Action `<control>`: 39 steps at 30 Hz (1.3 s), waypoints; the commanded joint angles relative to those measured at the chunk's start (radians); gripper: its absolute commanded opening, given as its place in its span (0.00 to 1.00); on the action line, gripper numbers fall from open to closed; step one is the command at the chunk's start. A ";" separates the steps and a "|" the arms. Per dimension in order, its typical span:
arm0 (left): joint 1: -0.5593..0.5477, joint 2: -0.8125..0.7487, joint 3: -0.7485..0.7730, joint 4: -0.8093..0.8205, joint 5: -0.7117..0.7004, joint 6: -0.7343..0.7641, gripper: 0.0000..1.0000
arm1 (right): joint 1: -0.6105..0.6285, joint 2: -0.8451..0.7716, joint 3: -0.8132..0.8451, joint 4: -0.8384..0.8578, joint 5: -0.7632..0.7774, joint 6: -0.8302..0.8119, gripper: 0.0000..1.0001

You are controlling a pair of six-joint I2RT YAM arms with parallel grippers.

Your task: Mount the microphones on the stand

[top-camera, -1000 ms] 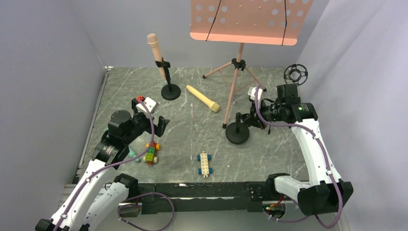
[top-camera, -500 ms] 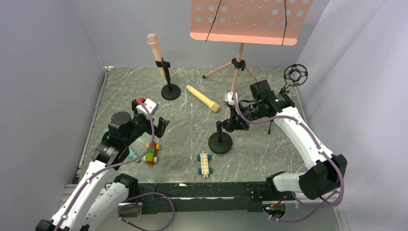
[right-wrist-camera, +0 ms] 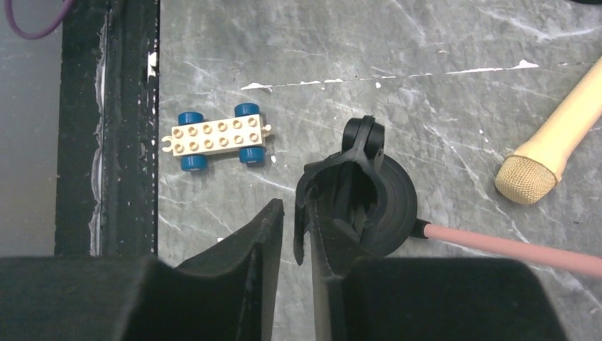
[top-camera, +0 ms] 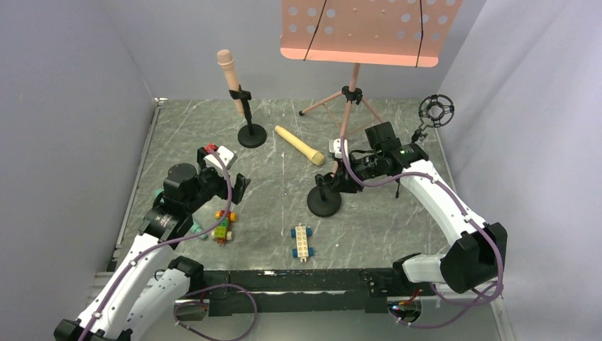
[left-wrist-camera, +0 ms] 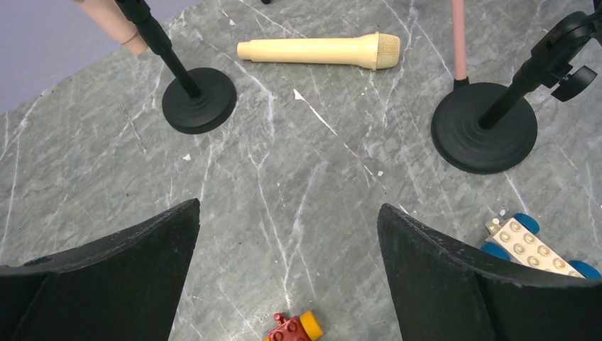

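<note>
Right end effector (right-wrist-camera: 291, 206): at the top of the free stand (top-camera: 324, 204), fingers nearly together around one jaw of its empty clip. Base seemingly flat on the table (top-camera: 397, 234), mid-table, a little toward the right edge.
Left end effector (left-wrist-camera: 287, 212): wide open, empty, hanging over the table near the left edge.
Yellow mic (top-camera: 299, 145): lying loose toward the far edge, head near the stand's base but apart from it.
Teal mic (top-camera: 199, 233): lying near the left edge, largely hidden under the left arm.
Pink mic (top-camera: 227, 67): already clipped, tilted, in the far stand (top-camera: 251, 135).
Risk, tripod: foot of the pink tripod (top-camera: 346, 121) touching or nearly touching the stand's base. Any slide toward it likely to snag and rock the music desk above.
Risk, tipping: high grip on the clip's jaw over a small base. A sideways pull or abrupt release could topple the stand onto the yellow mic.
Risk, insertion: clip narrow. A mic pressed in off-axis, with the stand unheld, likely to skid or pop out.
Risk, reach: teal mic under the left arm, beside the cars (top-camera: 226, 226). A blind descent could hit a car or roll the mic toward the edge.
Containers: none in view. Nearest to holders are the two clips, one filled with the pink mic, one empty.
</note>
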 commanded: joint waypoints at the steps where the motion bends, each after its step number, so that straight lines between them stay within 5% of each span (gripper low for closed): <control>1: 0.005 0.011 -0.002 0.048 0.020 0.011 0.99 | -0.002 -0.036 -0.034 0.071 -0.022 -0.031 0.31; 6: 0.005 0.024 -0.005 0.056 0.033 0.006 0.99 | -0.003 -0.071 -0.052 0.091 -0.027 -0.011 0.34; 15: 0.005 0.034 -0.006 0.062 0.041 -0.002 0.99 | -0.004 -0.079 -0.071 0.253 -0.079 0.188 0.02; 20: 0.005 0.033 -0.008 0.066 0.050 0.002 0.99 | -0.003 -0.058 -0.023 0.290 -0.132 0.290 0.01; 26: 0.005 0.031 -0.008 0.064 0.057 0.004 0.99 | -0.003 -0.052 -0.051 0.249 -0.164 0.223 0.01; 29: 0.005 0.034 -0.008 0.064 0.080 0.009 0.99 | -0.010 -0.076 -0.110 0.225 -0.158 0.168 0.05; 35: 0.005 0.043 -0.008 0.069 0.123 0.021 0.99 | -0.051 -0.124 -0.177 0.148 -0.130 0.067 0.28; 39: 0.005 0.047 -0.020 0.090 0.195 0.043 0.99 | -0.094 -0.167 -0.193 0.127 -0.112 0.045 0.59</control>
